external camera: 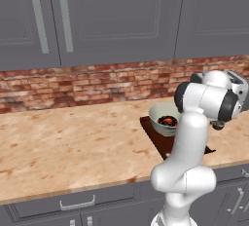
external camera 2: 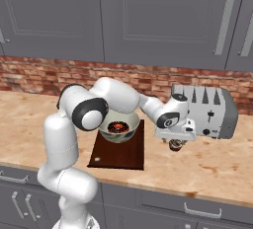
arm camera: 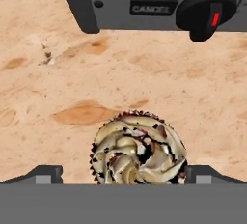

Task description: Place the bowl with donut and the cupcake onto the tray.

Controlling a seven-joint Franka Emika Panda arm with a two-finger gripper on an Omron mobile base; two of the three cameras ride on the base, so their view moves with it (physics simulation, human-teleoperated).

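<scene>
The pale grey-white bowl (external camera: 160,114) (external camera 2: 124,134) stands on the far end of the dark reddish-brown tray (external camera: 158,139) (external camera 2: 118,156). Inside it lies the chocolate-glazed donut (external camera: 168,121) (external camera 2: 117,126). The cupcake (arm camera: 138,150) (external camera 2: 175,146), with swirled cream and dark frosting, stands on the counter right of the tray, just in front of the toaster. My gripper (arm camera: 126,175) (external camera 2: 176,143) hangs open directly over the cupcake, one dark fingertip (arm camera: 48,174) to each side of it and not touching it.
A grey toaster (external camera 2: 210,109) (arm camera: 144,1) (external camera: 238,84) stands close behind the cupcake, its knob and cancel button facing the hand. My own arm reaches across above the bowl. A brick backsplash and grey cabinets close off the back of the counter.
</scene>
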